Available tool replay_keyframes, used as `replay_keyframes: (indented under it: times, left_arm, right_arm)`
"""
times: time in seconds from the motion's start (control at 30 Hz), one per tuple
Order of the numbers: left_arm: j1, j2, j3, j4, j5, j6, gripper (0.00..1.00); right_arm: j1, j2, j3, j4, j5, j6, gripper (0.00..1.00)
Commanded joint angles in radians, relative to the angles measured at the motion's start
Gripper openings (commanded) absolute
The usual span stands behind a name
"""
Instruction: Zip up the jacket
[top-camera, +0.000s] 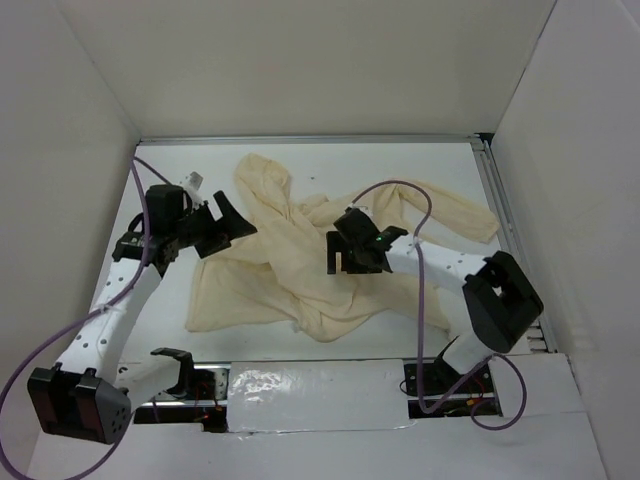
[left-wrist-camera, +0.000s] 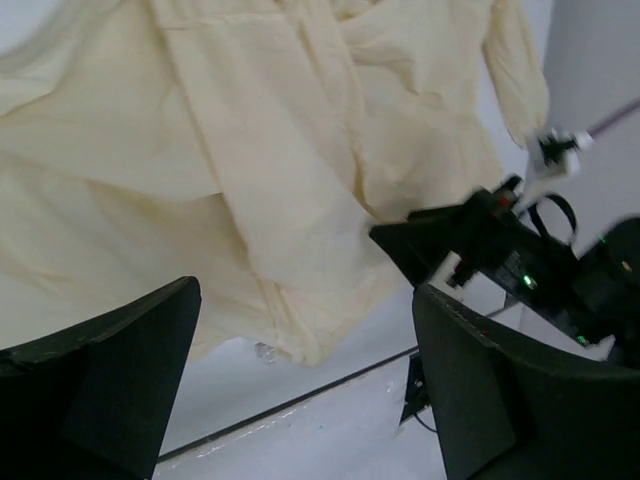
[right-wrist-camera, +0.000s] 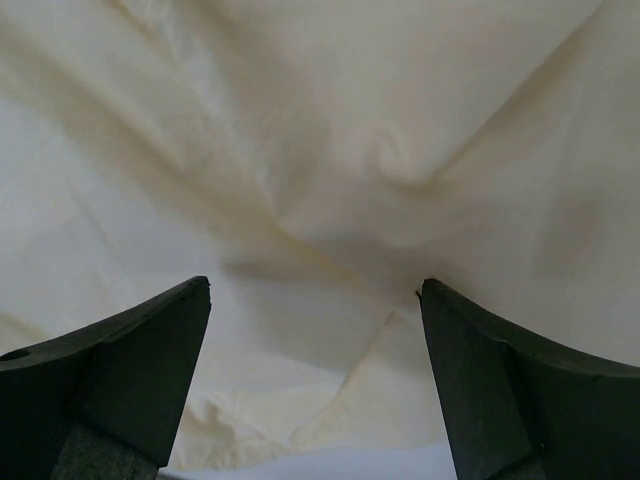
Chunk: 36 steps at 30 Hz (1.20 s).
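The jacket lies spread on the middle of the desk. One sleeve reaches to the far right, and another part reaches toward the back, left of centre. The left pincer stands at the left edge of the jacket, toward the back. The right pincer stands above the middle of the jacket, right of the left one and well apart from it. In the left wrist view the right pincer is on the right, over the jacket.
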Motion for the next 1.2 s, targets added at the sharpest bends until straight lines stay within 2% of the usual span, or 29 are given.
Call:
replay_keyframes:
  times: [0.0, 0.23, 0.4, 0.53, 0.63, 0.67, 0.83, 0.87, 0.97, 1.0, 1.03, 1.1, 1.13, 1.17]
  left_arm:
    - [-0.063, 0.048, -0.065, 0.123, 0.081, -0.006, 0.99]
    - [-0.148, 0.422, 0.016, 0.174, 0.063, 0.032, 0.99]
    - [-0.128, 0.635, 0.157, 0.154, 0.038, 0.055, 0.99]
    - [-0.113, 0.842, 0.295, 0.134, 0.066, 0.078, 0.99]
    - [-0.108, 1.012, 0.482, 0.06, 0.058, 0.086, 0.99]
    - [-0.105, 1.054, 0.595, 0.04, 0.055, 0.085, 0.99]
    - [-0.074, 1.308, 0.978, -0.055, 0.098, 0.114, 0.99]
    - [-0.067, 1.33, 1.089, -0.073, 0.128, 0.12, 0.99]
    - [-0.047, 1.323, 1.171, -0.122, 0.144, 0.129, 0.99]
    - [-0.042, 1.244, 1.138, -0.107, 0.132, 0.132, 0.99]
    - [-0.042, 1.193, 1.02, -0.068, 0.086, 0.129, 0.99]
    - [-0.021, 1.014, 0.892, -0.05, 0.022, 0.103, 0.99]
    - [-0.004, 0.955, 0.758, -0.041, 0.0, 0.083, 0.99]
    - [0.018, 0.892, 0.687, -0.031, -0.011, 0.065, 0.99]
  right_arm:
    - [0.015, 0.097, 0.112, -0.082, 0.192, 0.036, 0.92]
    - [0.018, 0.325, 0.277, -0.141, 0.227, 0.054, 0.92]
    - [-0.01, 0.408, 0.331, -0.125, 0.187, 0.051, 0.92]
    - [-0.054, 0.48, 0.437, -0.136, 0.161, 0.065, 0.91]
    - [-0.105, 0.54, 0.522, -0.131, 0.103, 0.064, 0.89]
    - [-0.119, 0.551, 0.544, -0.13, 0.066, 0.065, 0.87]
    - [-0.228, 0.619, 0.78, -0.141, 0.004, 0.036, 0.9]
    - [-0.244, 0.637, 0.809, -0.137, -0.012, 0.033, 0.9]
    - [-0.289, 0.614, 0.891, -0.136, -0.023, 0.007, 0.91]
    - [-0.294, 0.614, 0.852, -0.121, -0.01, 0.002, 0.91]
    - [-0.294, 0.505, 0.81, -0.08, 0.0, -0.002, 0.92]
    - [-0.295, 0.415, 0.671, -0.043, -0.006, -0.001, 0.93]
    - [-0.294, 0.369, 0.622, -0.027, -0.01, -0.001, 1.0]
    - [-0.292, 0.285, 0.58, -0.01, -0.01, 0.001, 1.0]
